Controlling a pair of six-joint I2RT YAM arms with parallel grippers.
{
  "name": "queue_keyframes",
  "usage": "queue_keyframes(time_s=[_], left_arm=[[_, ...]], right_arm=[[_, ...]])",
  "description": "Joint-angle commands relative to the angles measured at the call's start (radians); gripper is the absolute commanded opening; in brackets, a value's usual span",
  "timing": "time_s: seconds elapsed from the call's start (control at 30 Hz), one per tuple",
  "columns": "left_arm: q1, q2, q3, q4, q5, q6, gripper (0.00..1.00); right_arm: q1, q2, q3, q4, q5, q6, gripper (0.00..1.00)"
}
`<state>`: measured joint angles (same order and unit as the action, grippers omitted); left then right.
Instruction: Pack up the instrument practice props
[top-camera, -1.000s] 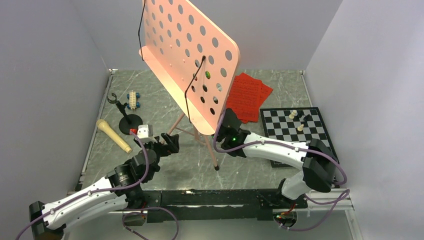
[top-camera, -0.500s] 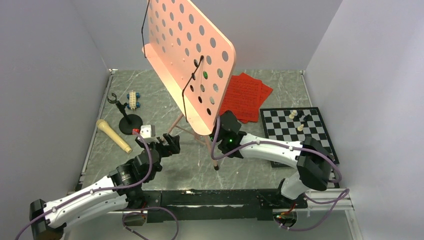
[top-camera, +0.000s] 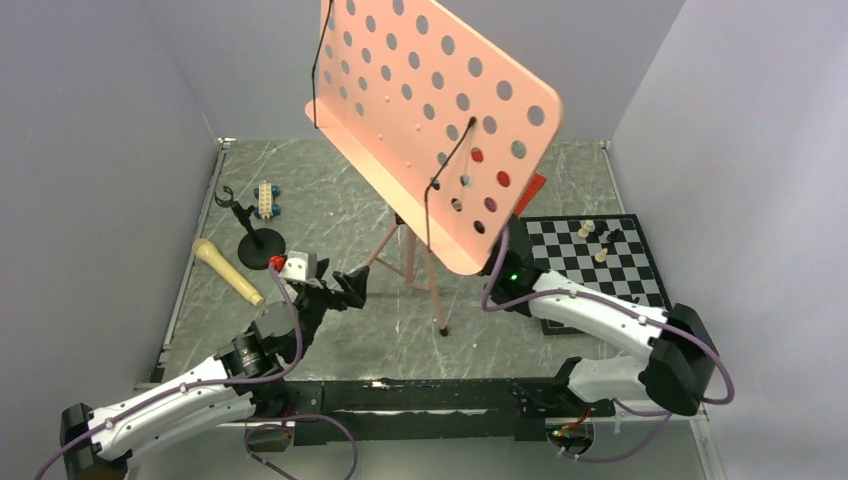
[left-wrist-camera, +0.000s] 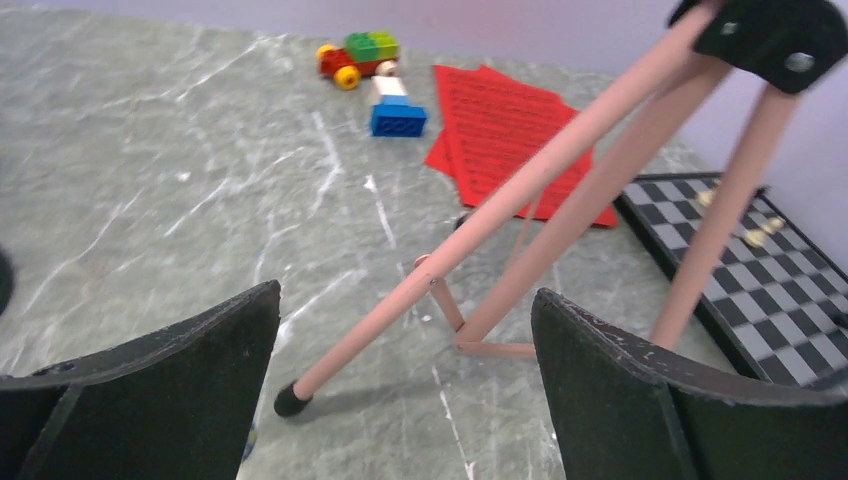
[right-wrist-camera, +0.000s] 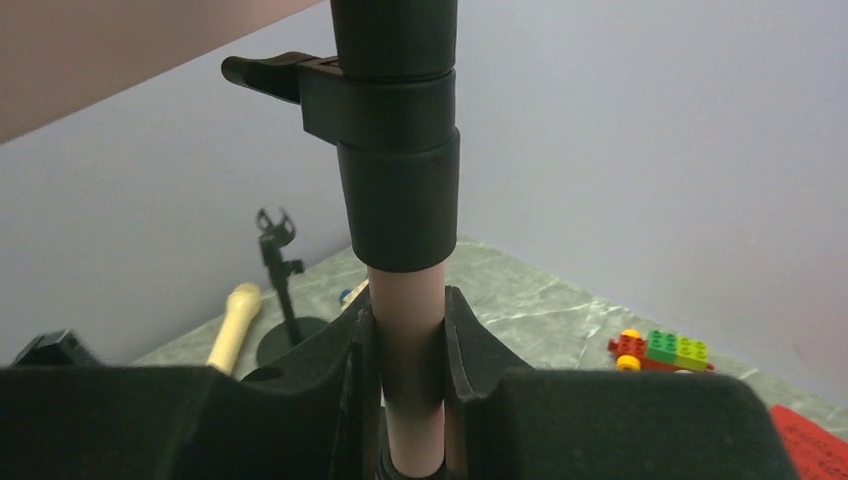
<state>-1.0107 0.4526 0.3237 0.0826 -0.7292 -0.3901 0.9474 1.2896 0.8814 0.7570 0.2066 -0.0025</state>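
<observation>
The pink music stand stands tilted mid-table on its tripod legs. My right gripper is shut on its pink pole just below the black collar; in the top view the desk hides those fingers. My left gripper is open, low in front of the tripod. One leg's black foot lies beyond its fingers. Red sheet-music pages lie behind the stand. The beige microphone and the black mic stand sit at the left.
A chessboard with a few pieces lies at the right, beside my right arm. Toy block cars sit at the back left, with more blocks near the red pages. Grey walls enclose three sides.
My right gripper has shut on the stand's pole and carried the stand to the right, its desk swinging over the red pages. My left gripper has edged forward.
</observation>
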Motion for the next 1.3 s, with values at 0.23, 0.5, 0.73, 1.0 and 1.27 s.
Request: queue_keyframes(time_s=[0.23,0.5,0.73,1.0,1.27], left_arm=[[0.116,0.24,0.07,0.445,0.68,0.219,0.99],[0.181,0.522,0.135,0.742,0.96,0.135,0.99],[0.188,0.765,0.195,0.96,1.053,0.043,0.99],[0.188,1.043,0.187,1.293,1.15,-0.122,0.99],[0.178,1.052,0.214,1.241,1.145,-0.09,0.99]], right_arm=[[-0.244,-0.153,0.054,-0.397,-0.695,0.254,0.0],[-0.311,-0.198,-0.032,-0.336,-0.863,0.367,0.0],[-0.344,-0.242,-0.112,-0.278,-0.9,0.445,0.0],[-0.351,-0.232,-0.135,-0.219,-0.955,0.512,0.0],[-0.349,-0.235,-0.111,-0.26,-0.96,0.501,0.0]])
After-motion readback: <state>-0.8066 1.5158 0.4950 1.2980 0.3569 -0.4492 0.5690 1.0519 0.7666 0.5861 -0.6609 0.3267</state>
